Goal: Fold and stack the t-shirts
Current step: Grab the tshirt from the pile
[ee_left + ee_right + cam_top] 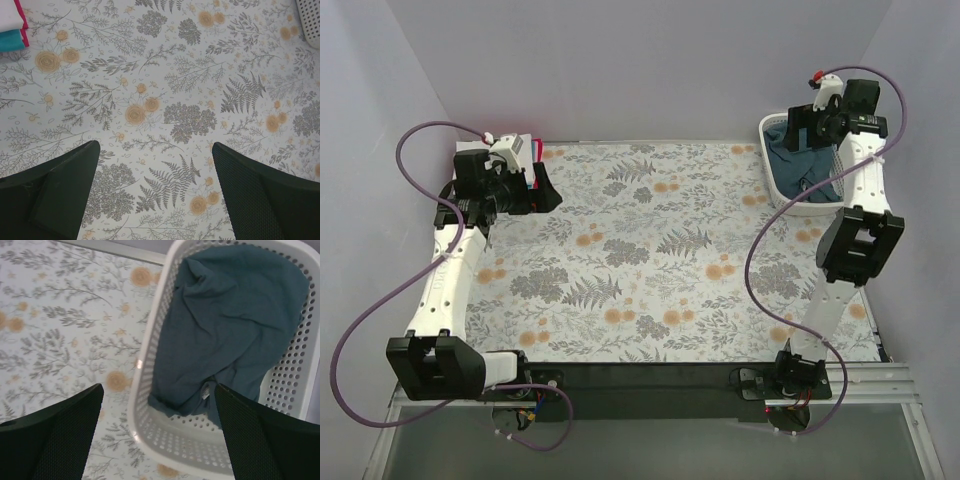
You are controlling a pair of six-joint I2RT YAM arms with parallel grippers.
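A large dark slate-blue t-shirt (pixel 225 325) lies crumpled inside the white mesh basket (pixel 150 340) at the table's far right; it also shows in the top view (pixel 812 175). My right gripper (pixel 159 387) hovers open and empty above the basket's left rim, also seen from the top (pixel 803 130). A folded stack sits at the far left: a white tee (pixel 10 12) on a teal tee (pixel 11 39), with a red tee's edge (pixel 22 22) beside them. My left gripper (pixel 155 145) is open and empty over bare cloth, just right of the stack (pixel 530 150).
The table is covered with a floral-patterned cloth (pixel 650 250). The basket (pixel 769 170) stands against the right wall, and its corner shows in the left wrist view (pixel 310 20). Purple cables loop beside both arms.
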